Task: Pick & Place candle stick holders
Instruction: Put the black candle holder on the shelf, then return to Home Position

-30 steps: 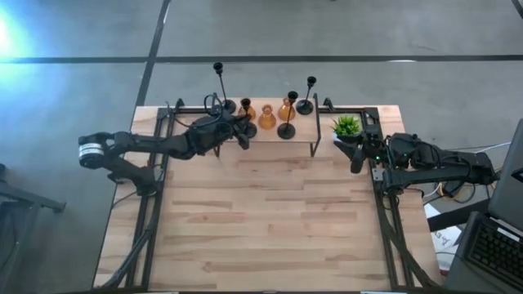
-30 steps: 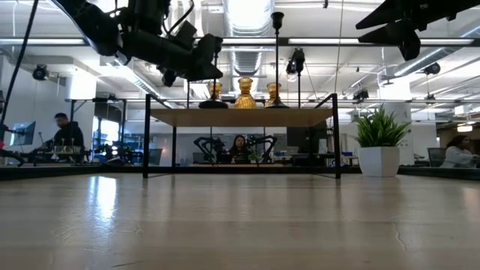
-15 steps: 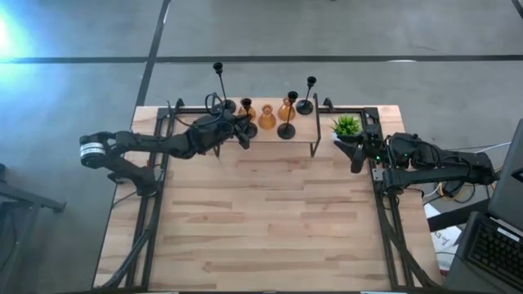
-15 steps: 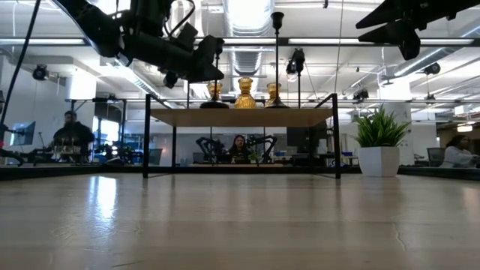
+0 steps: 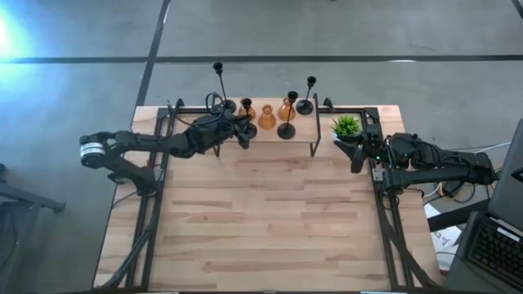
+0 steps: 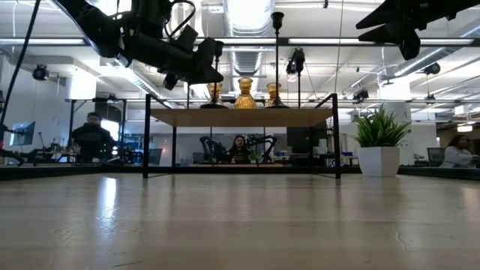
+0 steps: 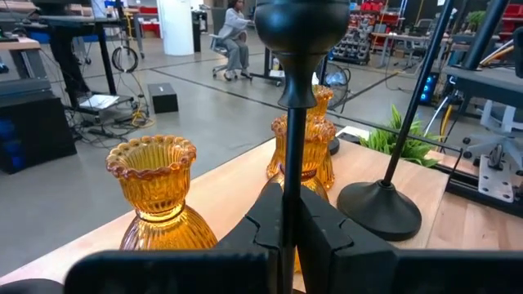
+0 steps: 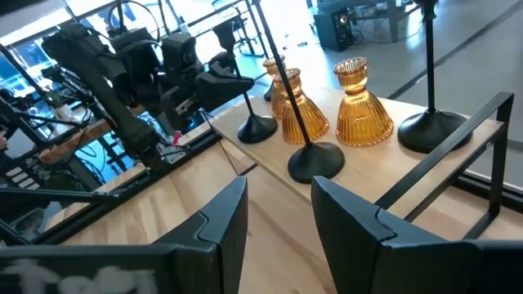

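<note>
Here the left end effector (image 7: pixel 286 233) is clamped tight on the thin stem of a black candle stick holder (image 7: pixel 292 98), about halfway up, probably so the tall piece stays upright while it is handled. It sits on the raised shelf (image 5: pixel 274 137) along the counter's far edge, among three amber holders (image 5: pixel 267 118) and the other black ones (image 5: pixel 306 96). The right end effector (image 8: pixel 278 216) waits half open near the right edge, beside the potted plant (image 5: pixel 346 126).
</note>
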You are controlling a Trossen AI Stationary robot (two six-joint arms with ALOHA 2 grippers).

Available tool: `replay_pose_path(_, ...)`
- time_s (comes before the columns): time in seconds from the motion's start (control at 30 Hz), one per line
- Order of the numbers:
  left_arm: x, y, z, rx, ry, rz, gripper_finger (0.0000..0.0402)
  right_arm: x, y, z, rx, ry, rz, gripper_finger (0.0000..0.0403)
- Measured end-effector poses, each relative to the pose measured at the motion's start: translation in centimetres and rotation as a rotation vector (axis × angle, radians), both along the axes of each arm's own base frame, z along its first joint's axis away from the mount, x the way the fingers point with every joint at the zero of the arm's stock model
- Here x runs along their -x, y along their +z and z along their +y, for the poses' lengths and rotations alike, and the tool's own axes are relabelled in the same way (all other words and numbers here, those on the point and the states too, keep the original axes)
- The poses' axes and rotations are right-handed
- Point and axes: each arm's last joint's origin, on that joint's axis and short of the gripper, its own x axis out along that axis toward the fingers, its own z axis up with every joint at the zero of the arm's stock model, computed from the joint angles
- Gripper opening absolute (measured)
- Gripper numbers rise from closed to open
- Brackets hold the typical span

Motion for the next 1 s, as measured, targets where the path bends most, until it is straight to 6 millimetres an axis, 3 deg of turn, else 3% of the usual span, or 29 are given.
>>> replay_pose_path(0.3,0.03,-0.07,0.03,0.008,-0.005,0.005,0.0018,0.0,0.0,0.0,0.0,0.0,0.0,0.0131)
replay_pose_path(0.57,0.03,-0.23,0.01,0.014,-0.006,0.015,0.0072,0.0,0.01,0.0,0.0,0.001,-0.001,0.0123)
replay_pose_path(1.0,0.03,-0.23,0.01,0.027,-0.005,0.005,0.0079,0.0,0.02,0.0,0.0,0.001,-0.002,0.0133)
